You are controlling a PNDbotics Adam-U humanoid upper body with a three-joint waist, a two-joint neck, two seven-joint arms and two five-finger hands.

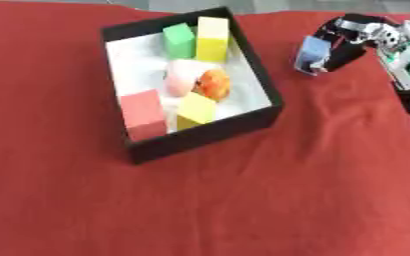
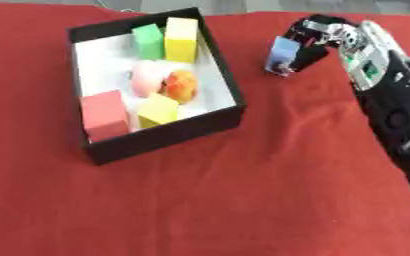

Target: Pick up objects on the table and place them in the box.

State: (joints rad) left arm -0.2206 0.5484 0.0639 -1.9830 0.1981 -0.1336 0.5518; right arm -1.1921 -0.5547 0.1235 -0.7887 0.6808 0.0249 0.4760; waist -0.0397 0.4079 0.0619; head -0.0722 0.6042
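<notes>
Right eye view: right robot hand is gripping a blue block.
Fingers are curling round it; the box is lying to that hand's left, well apart across the red bench.

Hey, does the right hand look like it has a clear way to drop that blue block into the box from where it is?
Probably yes. The right hand holds the blue block just beside the box, whose top is open. Only red cloth lies between them, and bare white floor shows near that wall.
</notes>
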